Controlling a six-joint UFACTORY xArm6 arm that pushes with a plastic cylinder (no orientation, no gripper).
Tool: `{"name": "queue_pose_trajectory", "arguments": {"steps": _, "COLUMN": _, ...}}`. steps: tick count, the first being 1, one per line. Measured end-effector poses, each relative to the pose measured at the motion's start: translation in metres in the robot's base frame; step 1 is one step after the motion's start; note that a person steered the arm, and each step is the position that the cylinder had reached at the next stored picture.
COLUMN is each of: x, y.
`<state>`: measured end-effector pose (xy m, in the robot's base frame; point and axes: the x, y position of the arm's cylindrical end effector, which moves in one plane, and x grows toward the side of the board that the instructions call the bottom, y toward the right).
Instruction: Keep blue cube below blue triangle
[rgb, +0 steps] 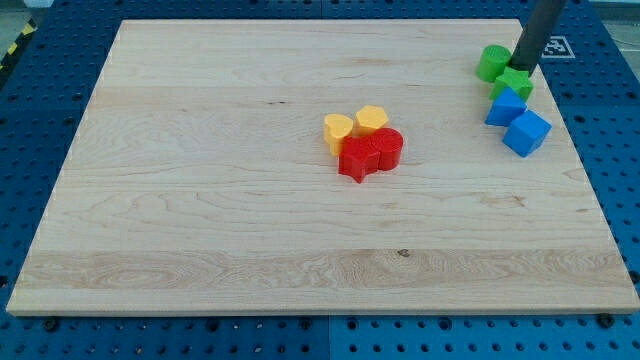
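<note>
No jaws on this rig – just the rod, so open or closed doesn't apply. My tip (524, 68) sits at the view's upper right, down on the worktop (200, 200), wedged between two green blocks: green cylinder (491, 62) just to its left, green block (514, 84) right below it, shape hard to make out. Tip looks to be touching both, can't confirm.

Directly below the green block: blue triangle (505, 106), touching or nearly touching it. Blue cube (528, 132) sits just below and to the right of the triangle, the two in contact or a hair apart. So the cube is lower in the view than the triangle. All four form a tight column near the worktop's right edge, running top to bottom: green cylinder, green block, blue triangle, blue cube.

Well apart, around the middle of the worktop – a second cluster. Two yellow blocks on top: left yellow (338, 130), right yellow (372, 119). Two red blocks pressed under them: left red (358, 160), right red (388, 147). All four are bunched together, touching.
</note>
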<state>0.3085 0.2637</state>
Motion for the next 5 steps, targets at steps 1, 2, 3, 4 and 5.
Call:
{"name": "queue_pose_trajectory", "arguments": {"steps": 1, "x": 0.005, "y": 0.01}}
{"name": "queue_pose_trajectory", "arguments": {"steps": 2, "x": 0.023, "y": 0.01}}
{"name": "queue_pose_trajectory", "arguments": {"steps": 3, "x": 0.034, "y": 0.012}}
{"name": "queue_pose_trajectory", "arguments": {"steps": 4, "x": 0.039, "y": 0.027}}
{"name": "queue_pose_trajectory", "arguments": {"steps": 5, "x": 0.058, "y": 0.031}}
